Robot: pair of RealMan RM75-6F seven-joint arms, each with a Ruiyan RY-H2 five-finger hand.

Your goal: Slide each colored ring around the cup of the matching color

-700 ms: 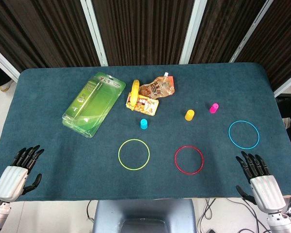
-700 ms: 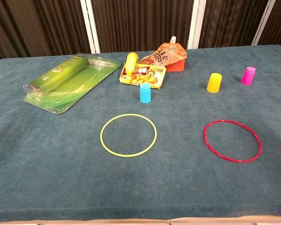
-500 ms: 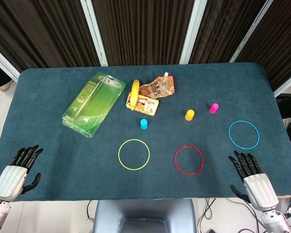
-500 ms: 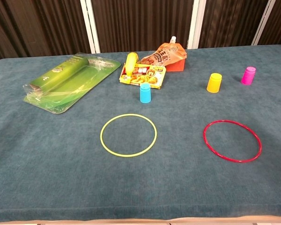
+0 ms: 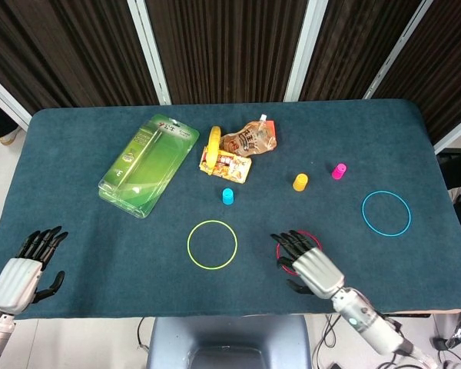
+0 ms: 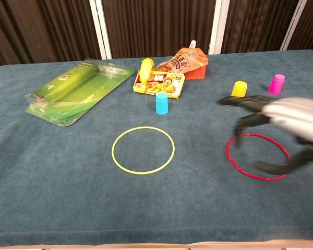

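the table [image 5: 77, 231] is covered in dark blue cloth. at its far left lies a green blister pack [image 5: 147, 163], flat and slanted. beside it, toward the centre, sit a brown snack pouch [image 5: 250, 140], a yellow snack packet [image 5: 229, 164] and a yellow tube [image 5: 214, 141], all touching or overlapping.

right hand [image 5: 306, 260]: positioned above the red ring [image 6: 238, 165], fingers [image 6: 240, 101] spread apart and curved downward, holding nothing. in the chest view the hand is motion-blurred and raised above the cloth; whether any fingertip touches the ring cannot be told. in the head view it covers most of the ring.

left hand [image 5: 23, 265]: at the near left edge of the table, fingers apart, holding nothing, well apart from all task items.

rings, all flat on the cloth:
- blue ring [image 5: 386, 213]: right side of the table, near the edge.
- yellow ring [image 5: 212, 244]: near centre, just left of the red ring.

cups, all upside down and outside every ring:
- blue cup [image 5: 228, 197]: beyond the yellow ring, just in front of the snack packet.
- yellow cup [image 5: 300, 181]: beyond the red ring.
- pink cup [image 5: 339, 171]: right of the yellow cup, beyond the blue ring.
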